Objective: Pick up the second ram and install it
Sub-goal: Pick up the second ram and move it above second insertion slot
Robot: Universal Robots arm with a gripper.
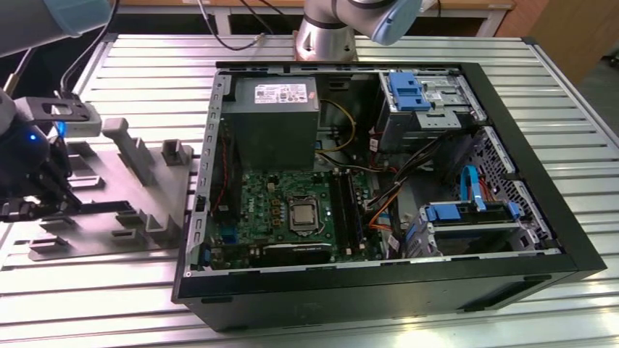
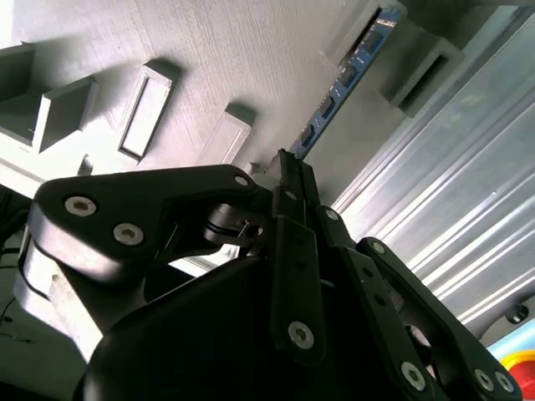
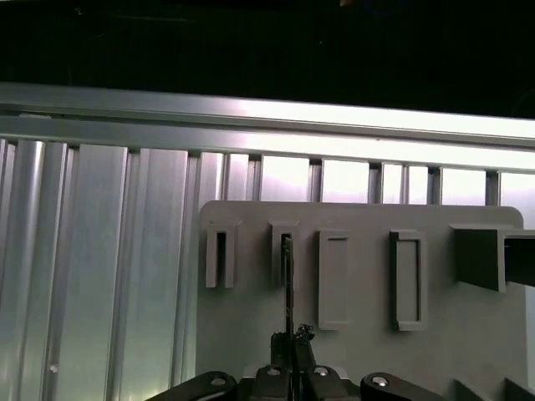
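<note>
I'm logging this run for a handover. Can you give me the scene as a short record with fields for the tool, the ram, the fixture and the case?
tool state: the tool is shut on the second ram
ram position: runs edge-up from the tool's tip, far end at a slotted post of the grey fixture
fixture location: on the slatted table, at the exterior view's left of the computer case
case: open on top, motherboard exposed
install: not yet done

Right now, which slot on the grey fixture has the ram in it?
None: the ram is held just above the narrow slot in line with the tool; the others stand empty.
</note>
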